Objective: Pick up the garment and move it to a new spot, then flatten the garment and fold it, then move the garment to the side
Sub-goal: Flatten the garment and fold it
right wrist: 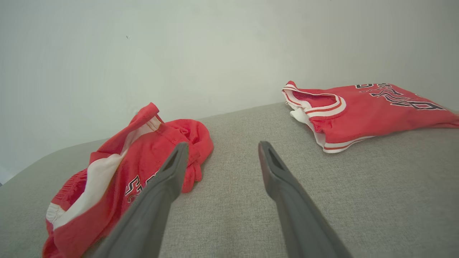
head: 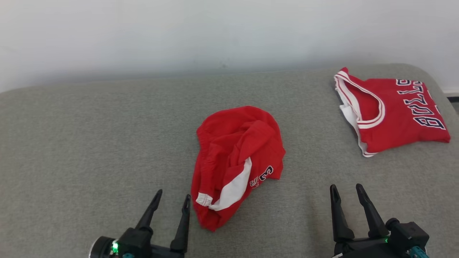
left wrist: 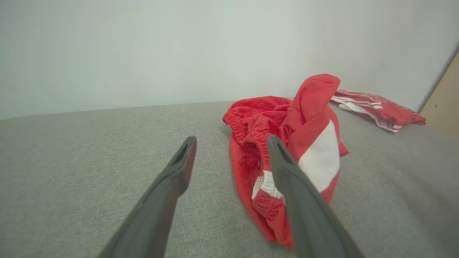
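A crumpled red garment (head: 236,161) with a white stripe and an elastic waistband lies bunched in the middle of the grey padded surface (head: 89,150). The left wrist view has the garment (left wrist: 287,143) just right of the fingers, and the right wrist view has the garment (right wrist: 125,179) to the left. My left gripper (head: 172,200) stands open just left of the heap's near end, nothing between its fingers. My right gripper (head: 346,191) stands open over bare fabric to the heap's right, apart from it.
A folded red jersey (head: 391,111) with white trim and dark lettering lies at the far right of the surface, near its rounded edge. The same jersey (right wrist: 358,111) sits ahead right of my right gripper. A pale wall (head: 215,36) runs behind.
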